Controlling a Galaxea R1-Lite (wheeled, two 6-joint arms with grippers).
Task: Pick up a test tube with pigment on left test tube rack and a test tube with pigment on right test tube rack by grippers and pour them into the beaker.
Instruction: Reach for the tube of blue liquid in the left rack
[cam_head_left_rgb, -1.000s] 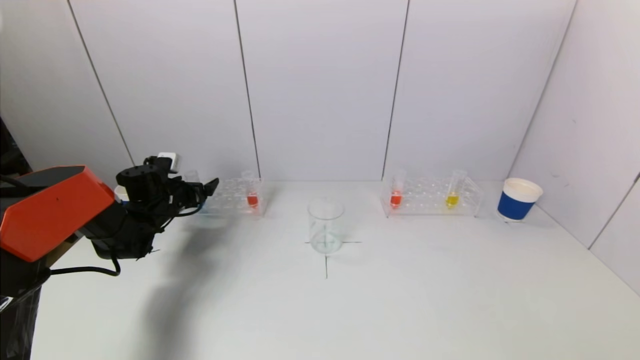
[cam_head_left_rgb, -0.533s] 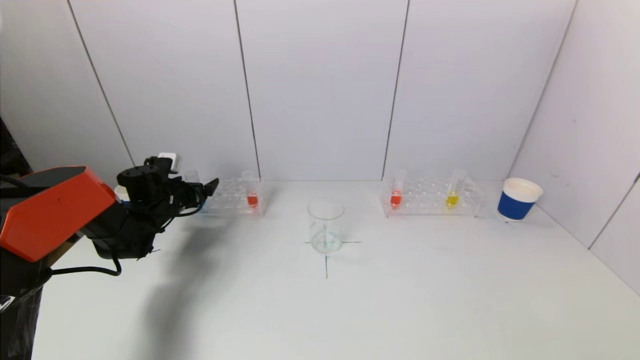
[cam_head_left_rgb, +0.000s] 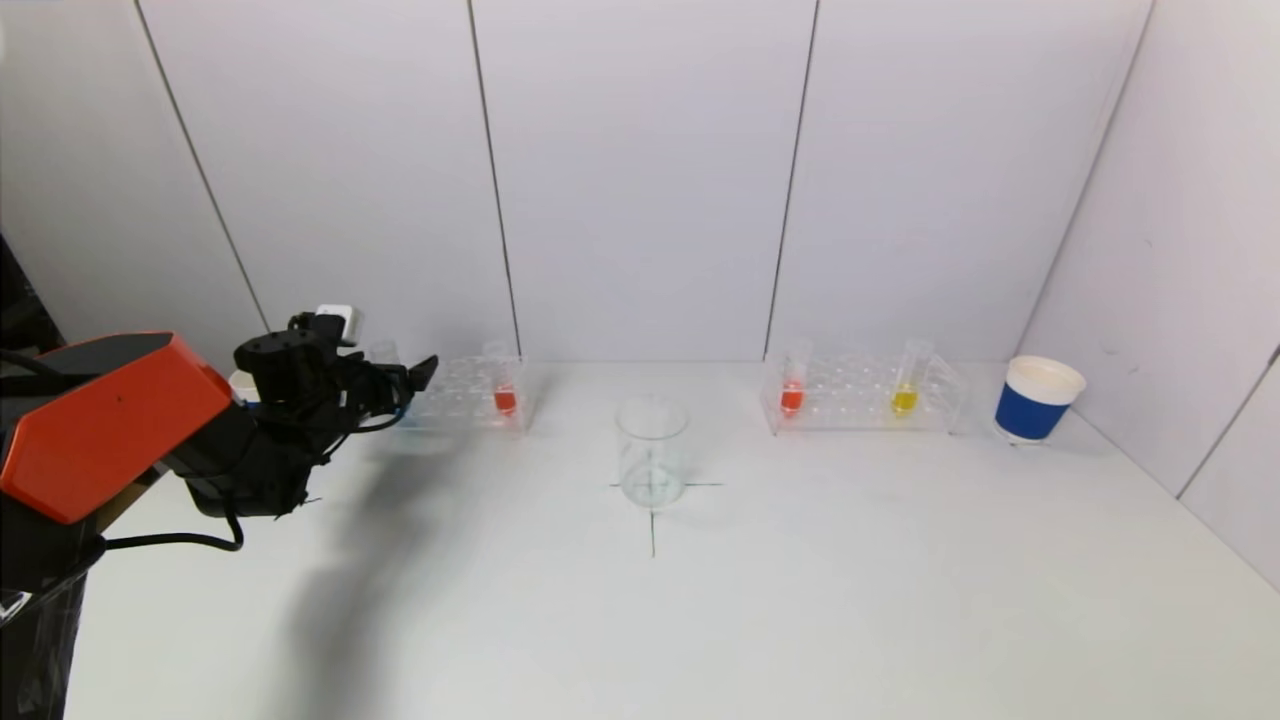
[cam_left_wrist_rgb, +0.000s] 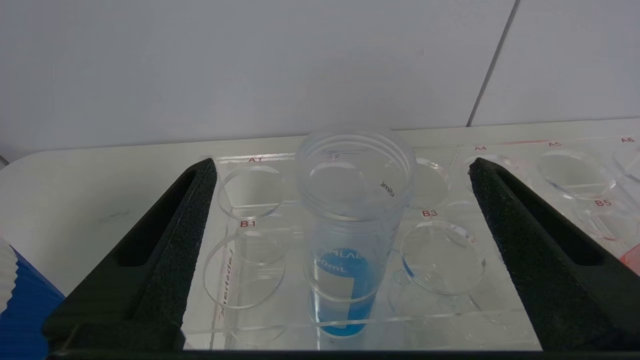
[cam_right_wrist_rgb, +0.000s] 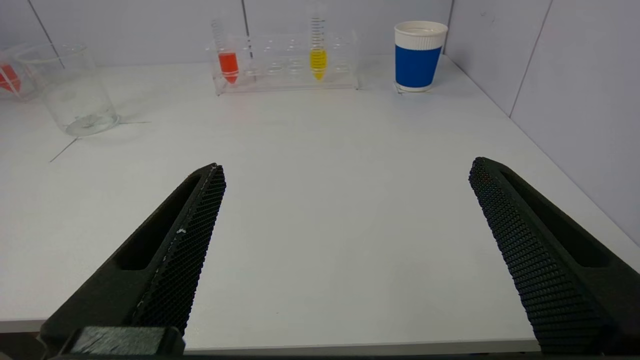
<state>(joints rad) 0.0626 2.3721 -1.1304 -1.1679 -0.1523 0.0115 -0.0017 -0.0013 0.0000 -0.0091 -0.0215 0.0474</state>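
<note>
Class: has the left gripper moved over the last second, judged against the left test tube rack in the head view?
No. The left gripper stays at the outer end of the left test tube rack, fingers open around the blue tube.

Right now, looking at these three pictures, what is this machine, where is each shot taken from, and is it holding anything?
It is a two-armed robot at a white table. One picture looks down from its head; the other two come from cameras on its wrists. On the table stand a glass beaker, a left rack and a right rack of tubes with coloured liquid, and a blue cup. The left gripper is open around a tube of blue liquid in the left rack, not touching it. The right gripper is open above the table's near edge. Nothing is held.
</note>
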